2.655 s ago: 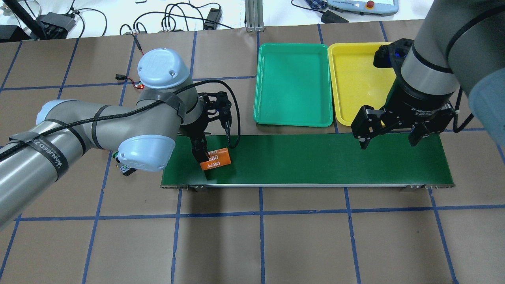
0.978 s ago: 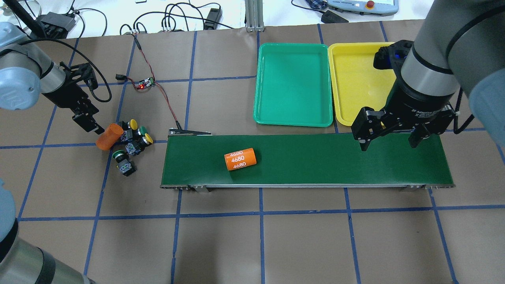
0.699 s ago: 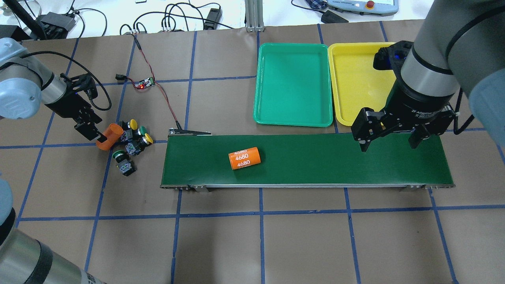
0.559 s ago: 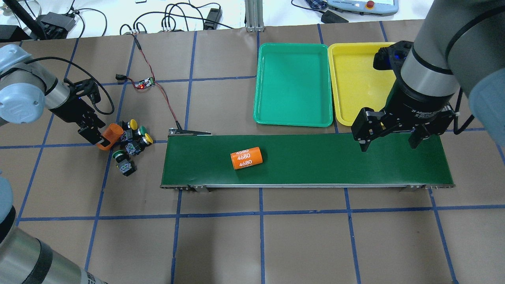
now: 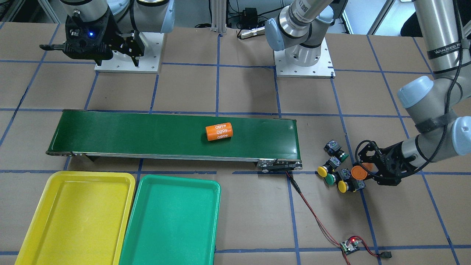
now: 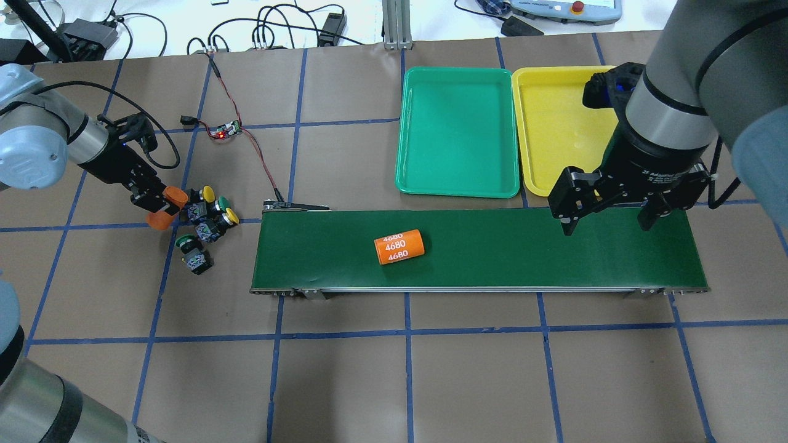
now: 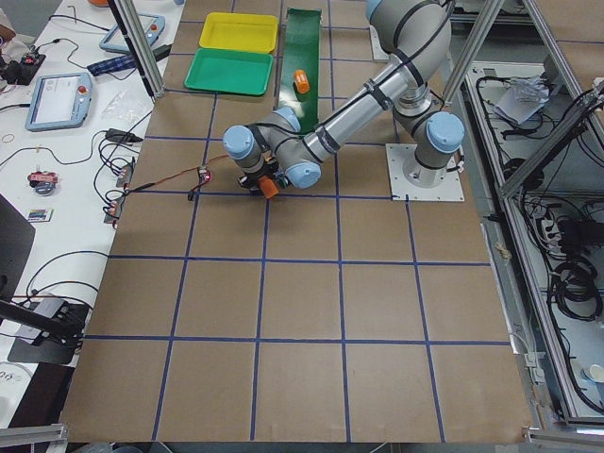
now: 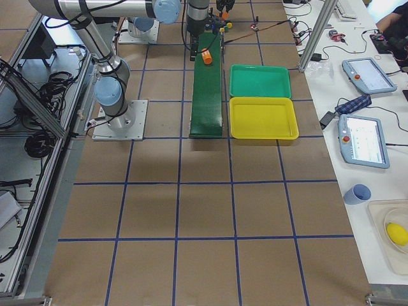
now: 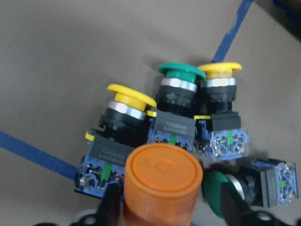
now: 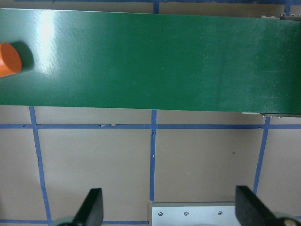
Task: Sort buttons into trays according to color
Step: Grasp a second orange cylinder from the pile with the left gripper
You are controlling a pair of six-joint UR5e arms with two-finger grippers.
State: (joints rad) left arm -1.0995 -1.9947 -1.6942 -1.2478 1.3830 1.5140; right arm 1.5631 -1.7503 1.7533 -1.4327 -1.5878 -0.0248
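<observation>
Trays: green tray (image 6: 457,132) and yellow tray (image 6: 554,123) sit just beyond my right gripper (image 6: 606,227), which hangs spread over the belt (image 6: 523,252) end. All four buttons (image 9: 175,101) lie on the table (image 6: 369,369), just ahead of my left gripper (image 9: 170,209). Three point their caps away from it, axes roughly parallel. The fourth button (image 9: 244,186), a green one, lies crosswise. Left jaws are spread astride an orange cylinder (image 9: 162,183), having dropped over it. The belt cylinder (image 6: 400,247) has moved nearer my right gripper.

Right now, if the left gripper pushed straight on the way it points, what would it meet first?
The left gripper has the orange plastic cylinder between its fingers, so it would push that first. Right behind the cylinder, seemingly very close though depth is unclear, lies the nearest yellow-capped grey-black push-button.
</observation>
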